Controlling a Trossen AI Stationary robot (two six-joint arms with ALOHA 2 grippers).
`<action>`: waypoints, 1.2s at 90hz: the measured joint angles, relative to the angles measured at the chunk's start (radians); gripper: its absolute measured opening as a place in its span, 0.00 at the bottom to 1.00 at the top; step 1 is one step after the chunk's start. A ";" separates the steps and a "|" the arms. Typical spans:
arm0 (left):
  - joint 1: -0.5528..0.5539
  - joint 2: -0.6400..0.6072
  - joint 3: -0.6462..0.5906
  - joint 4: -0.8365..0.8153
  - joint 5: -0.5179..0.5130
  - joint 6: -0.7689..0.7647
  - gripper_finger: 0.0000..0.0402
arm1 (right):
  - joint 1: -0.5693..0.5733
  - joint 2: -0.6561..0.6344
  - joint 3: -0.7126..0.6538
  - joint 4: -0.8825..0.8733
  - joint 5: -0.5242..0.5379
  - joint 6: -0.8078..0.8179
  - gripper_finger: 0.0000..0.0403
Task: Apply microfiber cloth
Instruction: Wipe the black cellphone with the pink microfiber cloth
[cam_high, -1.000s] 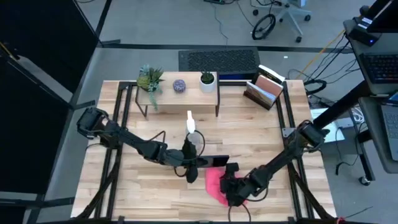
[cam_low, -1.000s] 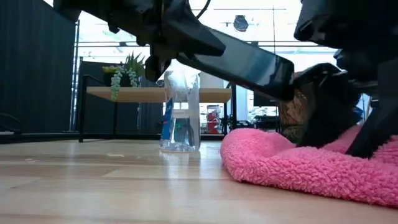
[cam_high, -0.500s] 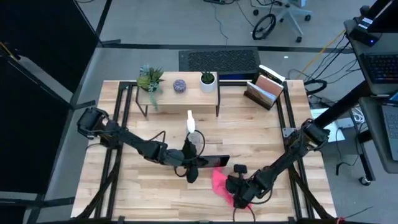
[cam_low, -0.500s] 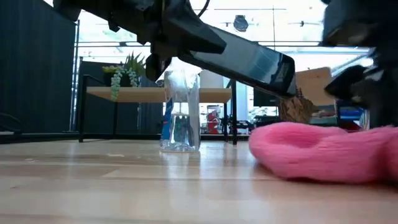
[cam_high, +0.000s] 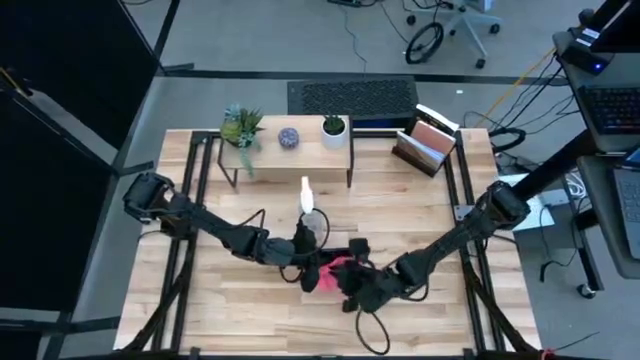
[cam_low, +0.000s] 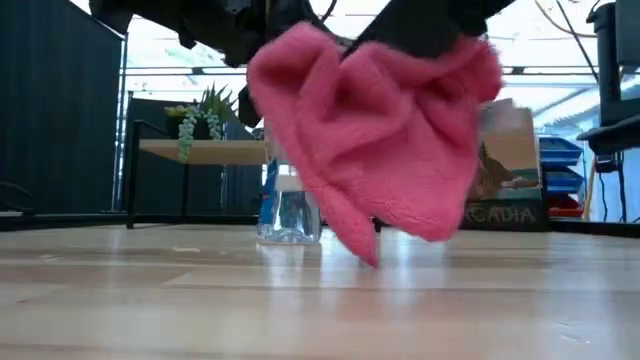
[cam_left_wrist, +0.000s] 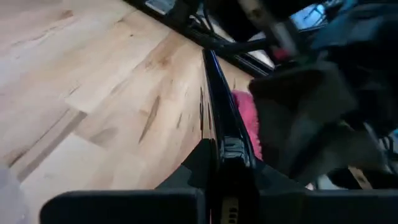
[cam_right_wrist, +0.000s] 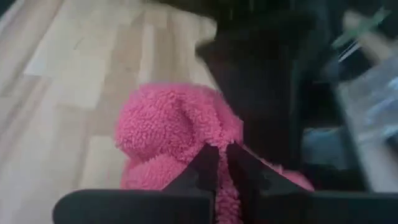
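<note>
The pink microfiber cloth (cam_low: 380, 130) hangs bunched above the table's middle, with my right gripper (cam_right_wrist: 221, 163) shut on it. In the high view the cloth (cam_high: 328, 272) and my right gripper (cam_high: 350, 280) sit right beside my left gripper (cam_high: 305, 264). My left gripper (cam_left_wrist: 227, 158) is shut on a black smartphone (cam_left_wrist: 214, 106), seen edge-on, with the cloth (cam_left_wrist: 247, 121) beside its face. In the low view the cloth hides the phone. A clear spray bottle (cam_high: 310, 212) stands on its base just behind them. My left gripper pinches the smartphone's near end (cam_left_wrist: 225, 144) between its two fingers, one on each flat face. The phone juts straight out from the fingers toward the table's right. My right gripper pinches a bunched fold of the cloth (cam_right_wrist: 208, 140), several layers thick, coming in from the table's right. The cloth hangs slack below the fingers, its lowest tip (cam_low: 370, 255) close above the table.
A low shelf (cam_high: 285, 150) with small plants stands at the back. A holder with books (cam_high: 425, 145) is at the back right, and a dark mat (cam_high: 350, 97) lies behind the table. Bare wood (cam_high: 220, 300) lies toward the near left.
My right gripper has taken up the cloth, which lay spread on the table's near right. It has lifted the cloth and carried it toward the table's left, up to the phone. The cloth is now bunched and hanging clear. My left gripper has kept the phone still.
</note>
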 joint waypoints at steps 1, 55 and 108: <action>0.000 -0.001 0.000 0.001 -0.002 0.000 0.03 | -0.003 0.000 0.000 0.003 -0.001 -0.005 0.00; 0.002 0.002 0.000 -0.036 -0.002 0.021 0.01 | 0.013 0.002 0.005 -0.362 0.059 0.211 0.00; -0.011 -0.002 0.005 -0.013 0.068 0.018 0.01 | 0.122 -0.002 0.067 -0.915 0.060 0.655 0.00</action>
